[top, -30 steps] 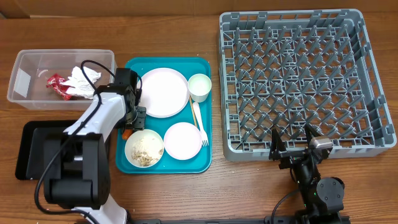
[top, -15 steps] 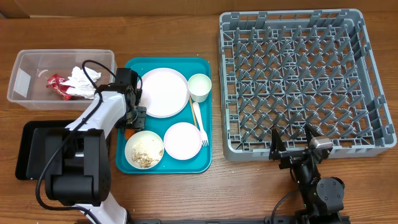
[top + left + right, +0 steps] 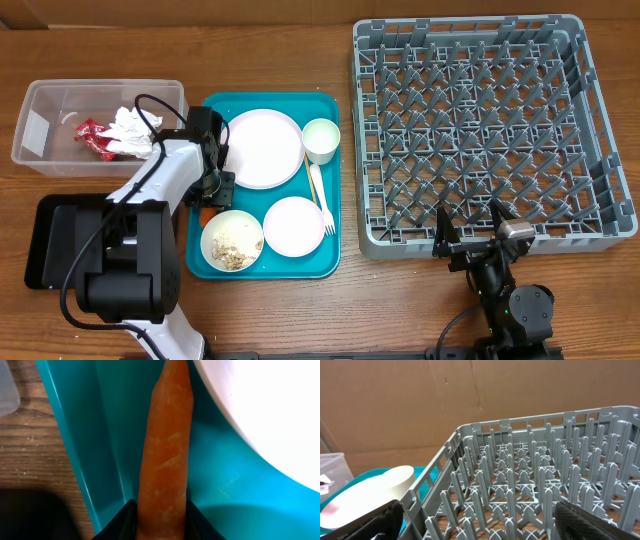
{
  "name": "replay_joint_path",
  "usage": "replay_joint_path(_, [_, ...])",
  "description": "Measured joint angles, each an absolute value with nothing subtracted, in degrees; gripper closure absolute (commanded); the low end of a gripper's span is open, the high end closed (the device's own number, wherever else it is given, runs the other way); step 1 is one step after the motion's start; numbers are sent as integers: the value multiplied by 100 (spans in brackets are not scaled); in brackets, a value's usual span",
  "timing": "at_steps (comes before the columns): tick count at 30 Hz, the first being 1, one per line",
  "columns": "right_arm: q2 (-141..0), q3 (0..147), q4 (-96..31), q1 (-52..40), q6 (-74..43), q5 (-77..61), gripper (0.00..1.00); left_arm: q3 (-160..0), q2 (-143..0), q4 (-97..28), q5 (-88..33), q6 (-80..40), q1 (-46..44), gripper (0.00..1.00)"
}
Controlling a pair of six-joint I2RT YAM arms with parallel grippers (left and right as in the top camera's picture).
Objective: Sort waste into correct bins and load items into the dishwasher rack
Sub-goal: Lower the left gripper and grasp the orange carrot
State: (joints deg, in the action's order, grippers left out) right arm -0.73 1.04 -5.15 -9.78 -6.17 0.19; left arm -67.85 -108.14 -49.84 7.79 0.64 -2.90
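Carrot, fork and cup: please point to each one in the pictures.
carrot [image 3: 165, 455], left wrist view, middle of its body.
fork [image 3: 320, 197], overhead view, on its handle.
cup [image 3: 321, 137], overhead view, inside its open top.

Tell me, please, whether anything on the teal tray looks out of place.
Yes: a carrot, plainly waste, lies by the teal tray wall beside the plate, gripped by the left hand. One bowl holds crumbs.
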Motion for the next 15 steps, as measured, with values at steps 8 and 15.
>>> replay_joint_path(8, [-73, 104, -515, -978, -617, 19, 0, -7286, -10847, -5461, 779, 62, -290, 96])
replay_joint_path(15, [-73, 104, -513, -978, -615, 21, 0, -8016, -10868, -6252, 777, 49, -285, 96])
